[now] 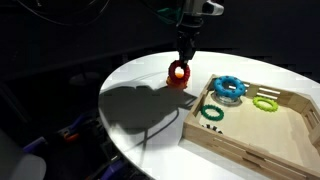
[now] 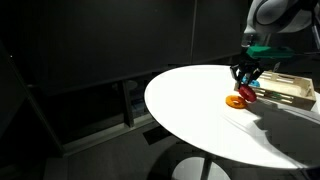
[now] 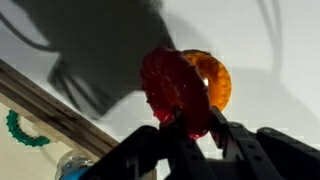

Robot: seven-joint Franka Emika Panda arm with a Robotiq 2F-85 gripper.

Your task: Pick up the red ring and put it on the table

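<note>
The red ring [image 3: 176,88] is thick and bumpy and stands on edge between my gripper's [image 3: 188,128] fingers, which are opening around its rim. In both exterior views the gripper [image 1: 184,58] [image 2: 246,78] has the red ring [image 1: 178,72] [image 2: 247,92] low over the white round table [image 1: 140,95] [image 2: 200,110], next to the wooden tray; I cannot tell if the ring touches the top. An orange ring [image 3: 210,78] [image 2: 235,101] lies on the table just behind the red ring.
The light wooden tray [image 1: 250,135] [image 2: 290,95] holds a blue ring [image 1: 229,87], a dark green ring [image 1: 212,113] and a light green ring [image 1: 265,102]. The tray's edge [image 3: 40,105] runs to the left in the wrist view. The room is dark around the table.
</note>
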